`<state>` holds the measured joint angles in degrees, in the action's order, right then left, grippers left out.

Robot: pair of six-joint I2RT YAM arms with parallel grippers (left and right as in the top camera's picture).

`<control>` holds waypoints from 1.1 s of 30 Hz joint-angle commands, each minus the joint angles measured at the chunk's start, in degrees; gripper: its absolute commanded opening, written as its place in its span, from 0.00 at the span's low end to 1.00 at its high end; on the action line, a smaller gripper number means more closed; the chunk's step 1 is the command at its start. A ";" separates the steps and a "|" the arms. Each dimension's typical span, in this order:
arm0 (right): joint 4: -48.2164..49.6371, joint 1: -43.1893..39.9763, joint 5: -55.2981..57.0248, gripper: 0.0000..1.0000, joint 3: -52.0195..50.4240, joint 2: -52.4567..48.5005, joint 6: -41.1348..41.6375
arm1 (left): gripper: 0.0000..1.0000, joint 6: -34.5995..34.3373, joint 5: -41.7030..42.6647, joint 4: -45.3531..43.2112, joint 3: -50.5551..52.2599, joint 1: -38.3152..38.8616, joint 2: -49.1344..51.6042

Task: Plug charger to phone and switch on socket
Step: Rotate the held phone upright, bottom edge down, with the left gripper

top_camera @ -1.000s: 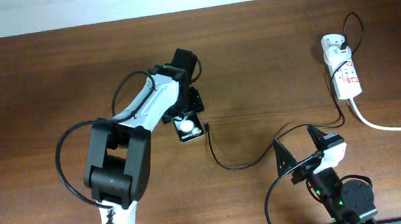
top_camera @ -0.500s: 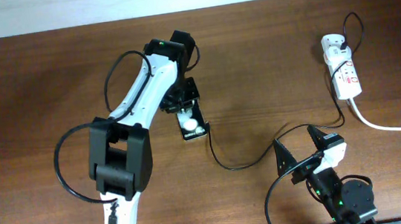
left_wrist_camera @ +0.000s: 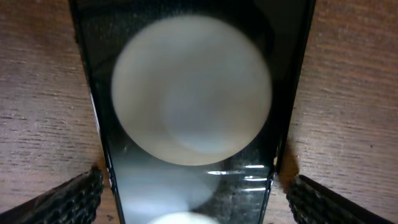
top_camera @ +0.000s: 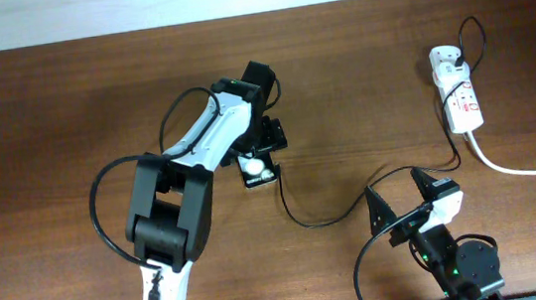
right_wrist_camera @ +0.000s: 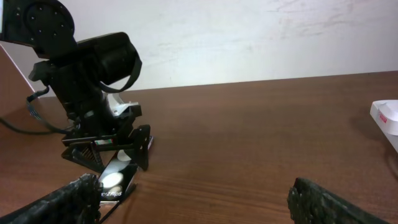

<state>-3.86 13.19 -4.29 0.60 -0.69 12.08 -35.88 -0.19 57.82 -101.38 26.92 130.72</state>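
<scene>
Phone [top_camera: 256, 171] unmoved, left pincer [left_wrist_camera: 193, 190] swung right, straddling it, grip unclear, right pincer [right_wrist_camera: 199, 202] spread wide

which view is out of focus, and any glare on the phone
Left wrist: the phone fills the frame, soft and out of focus, with small bright glints on its glass. Overhead: sharp, evenly lit. Right wrist: sharp, with a pale sheen on the table.

One phone [top_camera: 255, 169], one charger [top_camera: 321, 224], one socket [top_camera: 460, 100]
</scene>
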 commanded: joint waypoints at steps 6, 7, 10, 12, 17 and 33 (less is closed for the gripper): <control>-0.31 0.31 0.09 0.99 -0.28 0.39 0.44 | 0.96 -2.27 -0.02 -3.80 7.39 -0.48 3.06; -0.28 0.31 0.09 0.99 -0.28 0.39 0.44 | 0.95 -2.27 -0.04 -3.78 7.78 -0.44 3.43; -0.28 0.31 0.09 0.99 -0.28 0.39 0.44 | 0.84 -2.25 -2.32 -3.85 9.31 -0.44 3.72; -0.31 0.31 0.09 0.99 -0.28 0.39 0.44 | 0.76 -2.23 -2.62 -3.78 9.31 -0.44 3.72; -0.28 0.31 0.07 0.99 -0.28 0.39 0.44 | 0.64 -1.84 -2.62 -3.08 9.29 -0.46 3.74; -0.28 0.31 0.09 0.99 -0.28 0.39 0.44 | 0.00 0.63 0.87 27.96 -24.11 -0.83 3.67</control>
<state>-3.86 13.19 -4.32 0.60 -0.67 12.05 -36.21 -3.49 84.33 -122.91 26.50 134.91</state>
